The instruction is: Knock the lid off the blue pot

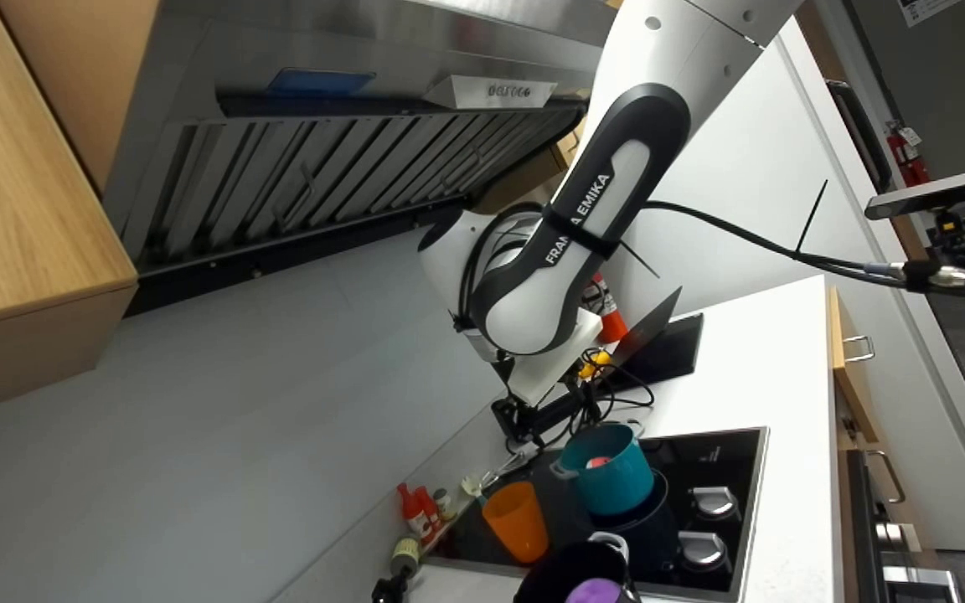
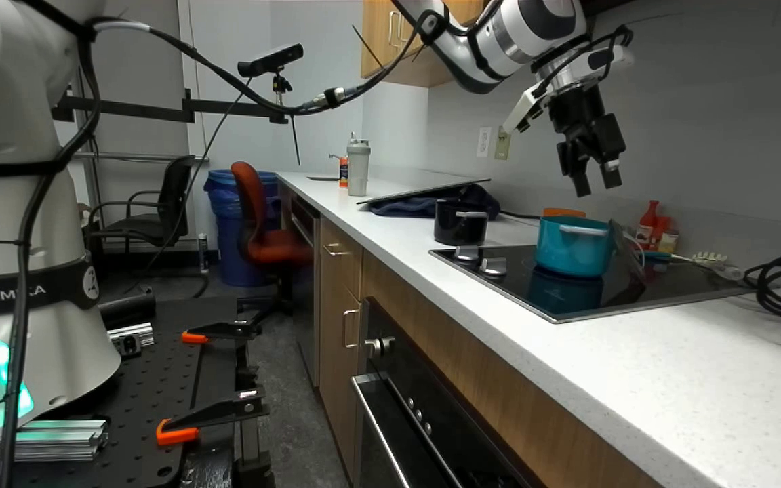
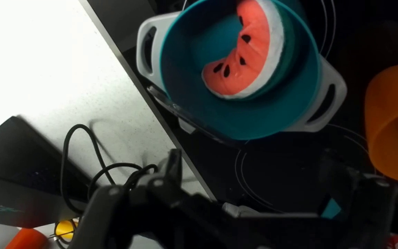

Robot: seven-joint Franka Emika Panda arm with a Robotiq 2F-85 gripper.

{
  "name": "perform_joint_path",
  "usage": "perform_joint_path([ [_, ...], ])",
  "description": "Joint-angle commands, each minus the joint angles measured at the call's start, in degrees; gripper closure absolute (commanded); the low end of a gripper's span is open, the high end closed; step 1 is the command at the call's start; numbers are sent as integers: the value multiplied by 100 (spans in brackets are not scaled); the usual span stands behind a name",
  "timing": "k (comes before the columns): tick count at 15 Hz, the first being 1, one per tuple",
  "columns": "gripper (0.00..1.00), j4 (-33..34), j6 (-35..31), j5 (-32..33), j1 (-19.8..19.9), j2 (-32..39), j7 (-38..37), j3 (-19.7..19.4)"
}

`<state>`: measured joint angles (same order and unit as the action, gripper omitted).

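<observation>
The blue pot [image 2: 572, 251] is stood upright on the black cooktop [image 2: 648, 293], its mouth uncovered; a watermelon slice [image 3: 256, 65] is contained in it, as shown in the wrist view. The lid [image 2: 626, 251] is found off the pot, on the cooktop: it is tilted steeply and propped against the pot's outer side, and in the wrist view it is seen almost edge-on, alongside the rim. The gripper [image 2: 596, 185], carried at the end of the white arm [image 1: 608, 209], is held in the air above the cooktop, clear of pot and lid. Its fingers [image 3: 174, 169] are pointed downward and spread wide apart, and nothing is grasped between them. An orange cup [image 3: 392, 124] is placed on the cooktop, near the blue pot. A black pot [image 2: 460, 224] is set on the white counter [image 2: 634, 386] near one end of the cooktop, and an opened laptop [image 3: 22, 173] is laid on the counter beyond the opposite end. Red bottles [image 2: 648, 222] are ranged close to the wall; a metal range hood [image 1: 365, 159] is seen overhead in an exterior view.
</observation>
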<state>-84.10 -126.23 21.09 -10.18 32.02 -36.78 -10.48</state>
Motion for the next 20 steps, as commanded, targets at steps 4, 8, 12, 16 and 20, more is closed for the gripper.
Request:
perform_joint_path([
  [4, 0, -574, -82, 80, -49, -465, -92, 52],
  [8, 0, -1082, -176, 83, -50, -794, -157, 122],
  [12, 0, -1770, -293, 160, -72, -1191, -308, 208],
  [16, 0, -2457, -506, 210, -77, -1571, -567, 320],
  [20, 0, -3119, -816, 290, -76, -1965, -912, 418],
])
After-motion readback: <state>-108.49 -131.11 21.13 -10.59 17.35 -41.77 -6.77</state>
